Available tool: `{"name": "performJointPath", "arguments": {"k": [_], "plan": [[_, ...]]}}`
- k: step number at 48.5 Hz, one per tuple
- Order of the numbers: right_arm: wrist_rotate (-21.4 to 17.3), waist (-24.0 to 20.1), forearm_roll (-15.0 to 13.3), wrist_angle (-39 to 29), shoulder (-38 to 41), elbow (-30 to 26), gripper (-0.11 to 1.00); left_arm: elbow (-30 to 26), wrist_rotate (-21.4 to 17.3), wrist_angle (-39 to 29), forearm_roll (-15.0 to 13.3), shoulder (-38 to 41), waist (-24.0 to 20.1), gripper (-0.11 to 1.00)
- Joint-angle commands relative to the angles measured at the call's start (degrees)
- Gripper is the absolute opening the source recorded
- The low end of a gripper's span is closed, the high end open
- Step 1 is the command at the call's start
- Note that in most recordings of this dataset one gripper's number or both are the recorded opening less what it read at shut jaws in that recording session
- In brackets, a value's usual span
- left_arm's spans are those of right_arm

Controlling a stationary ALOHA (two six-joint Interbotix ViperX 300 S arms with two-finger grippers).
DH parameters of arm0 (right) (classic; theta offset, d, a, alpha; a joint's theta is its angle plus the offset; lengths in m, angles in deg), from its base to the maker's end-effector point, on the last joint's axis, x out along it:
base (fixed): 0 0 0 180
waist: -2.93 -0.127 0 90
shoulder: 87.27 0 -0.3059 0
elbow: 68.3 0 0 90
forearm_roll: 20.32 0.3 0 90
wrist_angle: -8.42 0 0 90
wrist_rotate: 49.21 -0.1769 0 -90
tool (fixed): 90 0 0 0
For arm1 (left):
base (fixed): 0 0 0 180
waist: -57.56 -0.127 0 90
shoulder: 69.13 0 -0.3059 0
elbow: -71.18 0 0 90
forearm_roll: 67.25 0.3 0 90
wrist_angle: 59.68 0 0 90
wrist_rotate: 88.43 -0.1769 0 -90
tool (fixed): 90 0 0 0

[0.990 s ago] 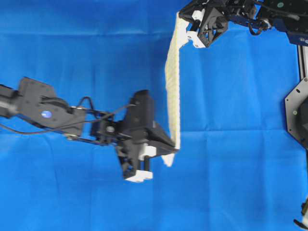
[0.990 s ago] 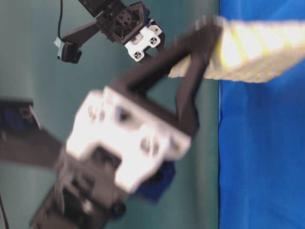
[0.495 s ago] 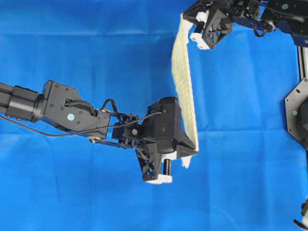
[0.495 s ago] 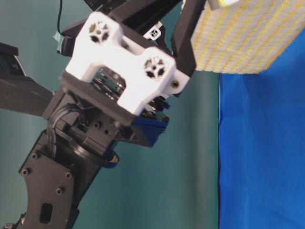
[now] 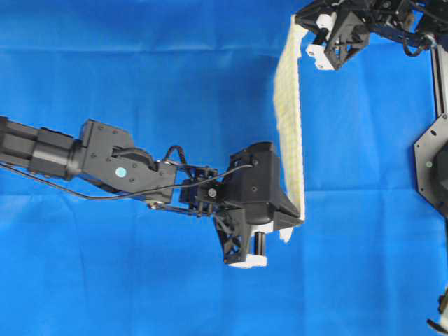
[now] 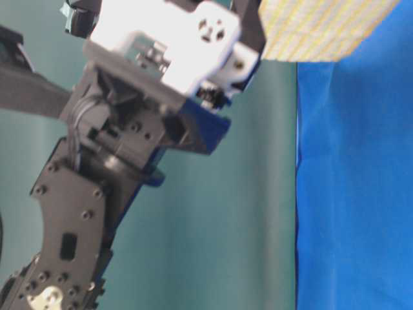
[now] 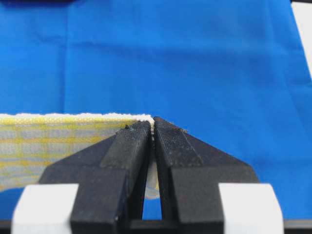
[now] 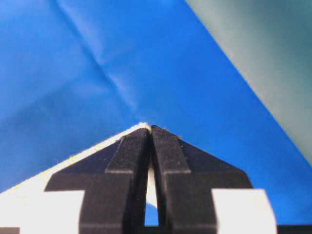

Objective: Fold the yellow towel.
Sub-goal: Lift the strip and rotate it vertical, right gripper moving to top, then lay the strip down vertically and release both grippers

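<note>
Above the blue sheet (image 5: 140, 70), the towel (image 5: 289, 119), pinched taut by both grippers (image 5: 299, 222) (image 5: 306, 28), has been carried rightward, the fold not yet laid.

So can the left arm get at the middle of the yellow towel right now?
Probably not. The left gripper is shut on one end of the yellow towel, and the right gripper pinches the other end, holding it stretched above the blue sheet. It would have to let go first.

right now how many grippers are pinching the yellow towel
2. The left gripper is shut on the yellow towel at its lower corner; the right gripper is shut on its upper corner, the cloth stretched between them above the blue sheet.
</note>
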Motion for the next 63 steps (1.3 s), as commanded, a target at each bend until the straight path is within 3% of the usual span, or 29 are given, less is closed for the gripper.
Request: {"name": "performJointPath", "arguments": {"k": [1, 12, 22, 36, 47, 63], "plan": [[0.0, 3.2, -0.3, 0.1, -0.4, -1.3, 0.01, -1.7, -0.4, 0.8, 0.2, -1.0, 2.0, 0.02], [0.1, 1.8, -0.3, 0.4, 5.7, -5.4, 0.01, 3.1, -0.4, 4.2, 0.3, -1.9, 2.0, 0.02], [0.4, -1.3, -0.4, 0.4, 15.7, -12.7, 0.01, 13.1, -0.4, 12.6, 0.1, -4.8, 1.9, 0.02], [0.4, -5.5, -0.6, 0.3, 25.6, -23.2, 0.01, 25.8, 0.0, 18.4, -0.2, -10.3, 2.1, 0.02], [0.4, -7.2, -0.7, 0.0, 29.6, -27.1, 0.01, 28.5, 0.4, 18.4, -0.4, -11.2, 2.1, 0.02], [0.4, -7.9, -0.6, 0.1, 31.4, -27.5, 0.01, 28.9, 0.6, 18.1, -0.4, -10.6, 1.5, 0.02]]}}
